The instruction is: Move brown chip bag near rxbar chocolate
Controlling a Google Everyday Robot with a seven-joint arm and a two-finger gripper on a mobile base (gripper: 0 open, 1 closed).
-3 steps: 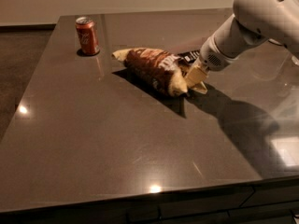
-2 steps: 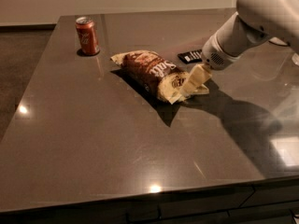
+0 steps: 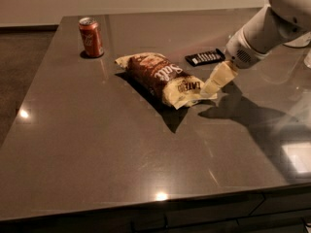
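The brown chip bag (image 3: 163, 77) lies flat on the dark table (image 3: 97, 144), brown in the middle with white "Salt" script and cream ends. The rxbar chocolate (image 3: 205, 58), a small flat black bar with white lettering, lies just behind and to the right of the bag, a short gap away. My gripper (image 3: 213, 83) reaches down from the white arm (image 3: 272, 23) at the right. It sits at the bag's right cream end, in front of the bar.
A red-brown soda can (image 3: 91, 37) stands upright at the table's far left. The table's front edge (image 3: 146, 210) runs along the bottom. The arm's shadow falls on the table to the right of the bag.
The bag has settled flat on the table, turned slightly. The arm's wrist has drawn back to the right, so the whole black bar now shows.
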